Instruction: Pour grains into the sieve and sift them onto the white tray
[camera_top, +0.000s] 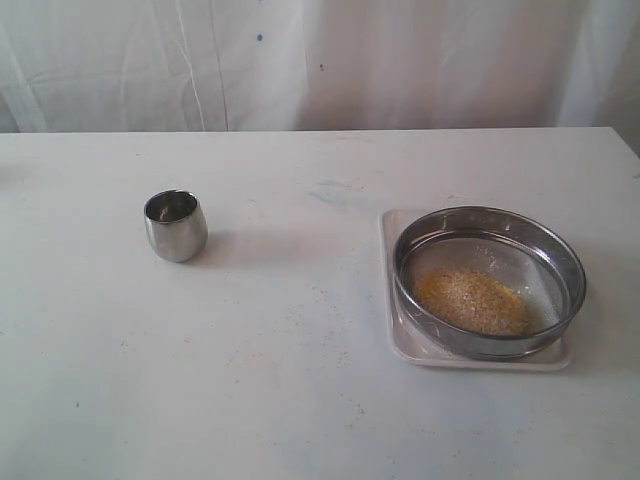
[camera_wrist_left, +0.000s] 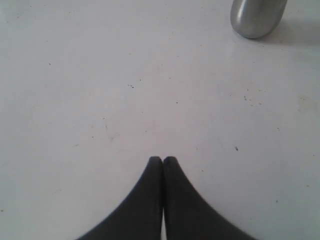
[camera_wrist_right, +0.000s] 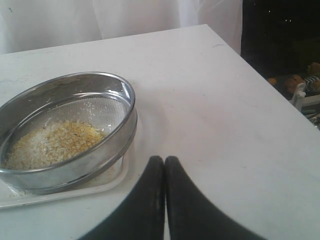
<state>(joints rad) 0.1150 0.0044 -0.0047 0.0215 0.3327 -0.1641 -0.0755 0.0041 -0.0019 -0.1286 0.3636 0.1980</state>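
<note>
Inspection of position, both arms.

Right jaws: I am holding them closed, tips pressed together, gripping nothing. Left jaws: likewise closed and empty, hovering over bare white desk (camera_top: 300, 400).

The wide, shallow round steel sieve with the fine mesh bottom (camera_top: 480, 344) is sitting inside the flat white rectangular tray with rounded corners (camera_top: 398, 335), on the right part of the desk in the exterior view. The loose yellow-gold and whitish grains (camera_top: 472, 300) are lying in a heap on the mesh, towards the near side. In the right wrist view the sieve (camera_wrist_right: 75, 172) is lying close ahead of my closed right tips and off to one side, near but apart, with its steel wall as the closest surface. The grains (camera_wrist_right: 50, 142) and the tray's rim (camera_wrist_right: 30, 197) are showing there too.

The small rounded steel cup (camera_top: 175, 226) is standing upright on the left part of the desk, well apart from the sieve. It is showing at the edge of the left wrist view (camera_wrist_left: 257, 17).

Judgement: pouring is looking done, sifting is remaining. The sieve is round, so no long axis is governing the grasp. The right arm is the nearer one; its jaws would need opening and turning towards the rim.
</note>
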